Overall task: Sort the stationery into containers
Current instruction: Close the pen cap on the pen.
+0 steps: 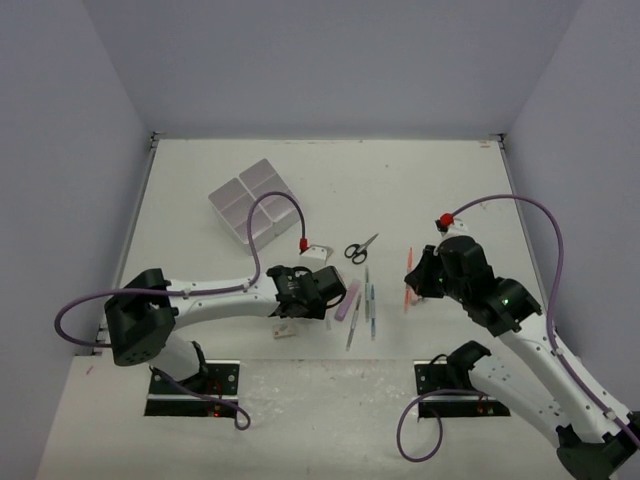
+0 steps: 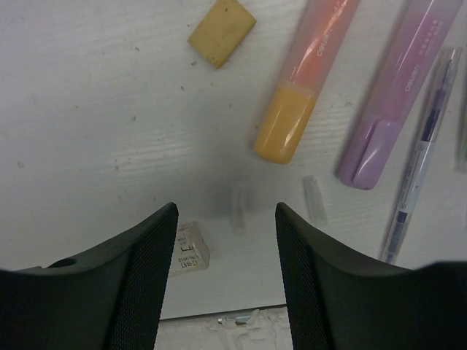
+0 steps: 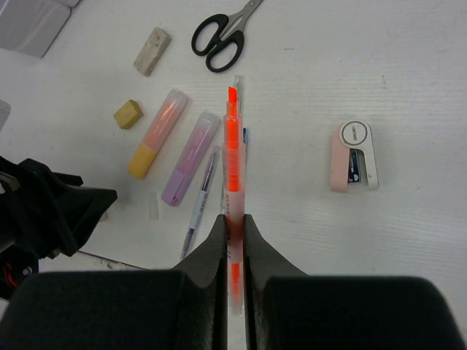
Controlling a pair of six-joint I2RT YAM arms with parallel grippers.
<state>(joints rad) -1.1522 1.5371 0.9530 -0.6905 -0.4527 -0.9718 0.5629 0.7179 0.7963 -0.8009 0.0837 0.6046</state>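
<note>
The containers [image 1: 250, 200] are joined white bins at the back left; a corner [image 3: 29, 22] shows in the right wrist view. My right gripper [image 3: 233, 219] [image 1: 413, 285] is shut on a thin orange-red pen [image 3: 232, 153] [image 1: 408, 283], held above the table. My left gripper [image 2: 226, 219] [image 1: 338, 290] is open and low over bare table, with nothing between its fingers. Just ahead of it lie an orange highlighter [image 2: 306, 80] [image 3: 157, 133], a purple highlighter [image 2: 401, 95] [image 1: 347, 300], a beige eraser [image 2: 222, 30] [image 3: 128, 114] and a thin pen [image 2: 423, 160]. A small white eraser [image 2: 188, 249] [image 1: 284, 330] sits partly behind its left finger.
Black-handled scissors [image 1: 361, 248] [image 3: 222, 33] lie mid-table, with a white eraser [image 1: 318, 252] [image 3: 152, 51] to their left. A pink and white stapler-like piece [image 3: 354, 155] lies right of the held pen. Thin pens [image 1: 368, 300] lie between the arms. The table's near edge [image 2: 241, 315] is close under the left gripper.
</note>
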